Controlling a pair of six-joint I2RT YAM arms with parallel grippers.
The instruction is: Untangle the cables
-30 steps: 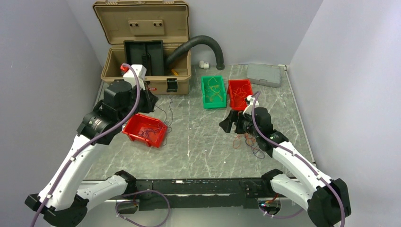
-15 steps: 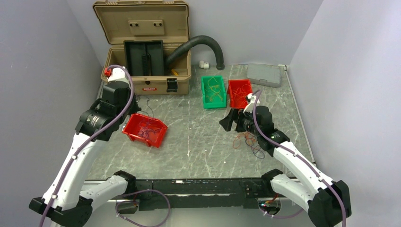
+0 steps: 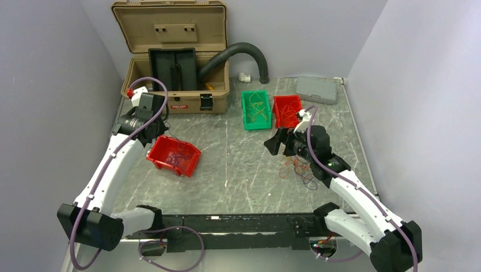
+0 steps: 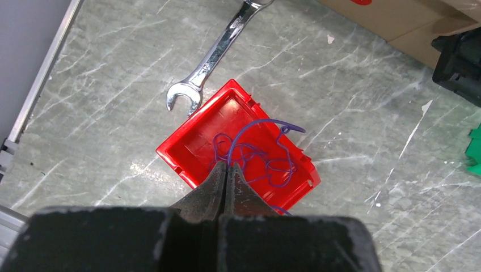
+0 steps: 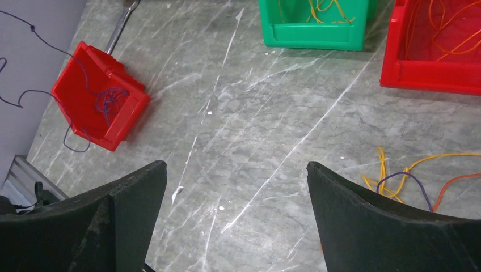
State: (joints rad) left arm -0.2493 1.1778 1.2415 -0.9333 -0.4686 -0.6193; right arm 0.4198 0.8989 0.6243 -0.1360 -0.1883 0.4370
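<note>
Left arm has swung back toward the left wall since a second ago. Its elbow is now folded low by the base and its wrist is pulled off the tan case (image 3: 170, 34). Right arm has barely shifted.

I read the left tool (image 4: 227, 167) as fingers pressed together, hanging directly over the near red bin (image 4: 224, 110). A purple strand (image 4: 266, 122) runs from the tangle in that bin up to the fingertips, so it looks pinched there. Wrench (image 4: 212, 56) lies on the surface (image 3: 238, 164) just ahead of that tool, its open end touching the bin's far corner.

Right tool (image 5: 236, 165) has its fingers wide apart with nothing between them, hovering over bare surface. The loose bundle (image 5: 397, 178) of orange, yellow, red and dark cables lies on the surface just under its right finger, not touching it. Ahead of this tool sits the green bin (image 5: 309, 35) with yellow and orange strands, and beside that bin the far red bin (image 5: 431, 73) with orange ones. In the right wrist view, a thin dark wire rises out of the near red bin into the air, off to the tool's front left.
</note>
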